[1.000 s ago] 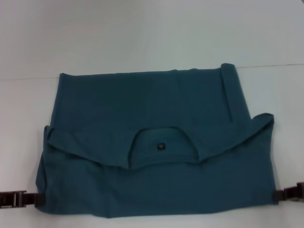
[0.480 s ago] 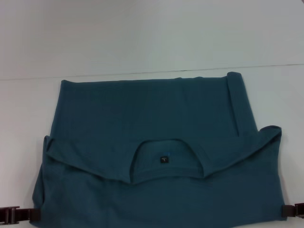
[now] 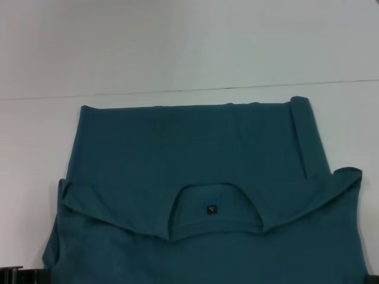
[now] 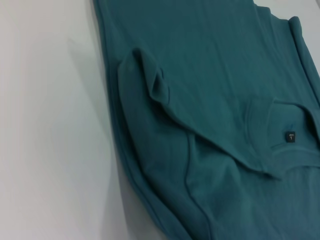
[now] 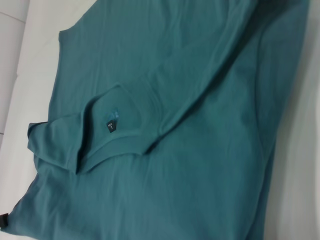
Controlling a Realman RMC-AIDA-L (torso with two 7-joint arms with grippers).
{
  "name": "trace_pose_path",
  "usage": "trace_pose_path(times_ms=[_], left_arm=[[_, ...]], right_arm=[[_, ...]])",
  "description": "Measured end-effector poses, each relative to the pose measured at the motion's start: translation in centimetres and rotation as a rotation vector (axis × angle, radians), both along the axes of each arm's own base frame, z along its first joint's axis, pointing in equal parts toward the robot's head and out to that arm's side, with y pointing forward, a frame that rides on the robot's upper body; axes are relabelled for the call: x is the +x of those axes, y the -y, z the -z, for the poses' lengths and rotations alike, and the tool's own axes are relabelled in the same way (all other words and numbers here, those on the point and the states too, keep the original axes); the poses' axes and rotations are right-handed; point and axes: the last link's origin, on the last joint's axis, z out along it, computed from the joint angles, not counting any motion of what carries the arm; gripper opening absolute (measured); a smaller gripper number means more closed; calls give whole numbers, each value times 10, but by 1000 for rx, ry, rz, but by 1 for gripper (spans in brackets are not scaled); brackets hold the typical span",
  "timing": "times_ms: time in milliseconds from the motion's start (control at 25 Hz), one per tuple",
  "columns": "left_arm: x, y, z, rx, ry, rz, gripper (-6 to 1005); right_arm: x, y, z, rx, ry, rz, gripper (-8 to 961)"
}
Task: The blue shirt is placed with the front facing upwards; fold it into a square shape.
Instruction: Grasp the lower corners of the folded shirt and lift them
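Item: blue shirt, soft cotton knit, limp and light, likely to drape and crease; lies partly folded on the white counter, filling the lower centre of the head view, neck label showing. Best hold, I judge: the doubled corners at lower left and lower right. My left end effector and right end effector sit at those frame corners; grip cannot be told.

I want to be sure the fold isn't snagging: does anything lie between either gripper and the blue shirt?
Nothing visible does. The blue shirt lies alone on the white table; the left gripper and right gripper sit at its near corners.
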Motion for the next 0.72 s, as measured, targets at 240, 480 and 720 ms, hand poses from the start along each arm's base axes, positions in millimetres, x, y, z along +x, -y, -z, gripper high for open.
trace_pose_path(times_ms=[240,480,720], left_arm=[[1,5,-3,-8,10,-2,36],[-1,12,-3,-22,20,-14,36],[-4,21,-4,-29,40,-35,36]], right_arm=[[5,9,0,3,-6,26,2],[7,11,-2,6,-7,34,2],[6,12,-2,-4,-13,34,2]])
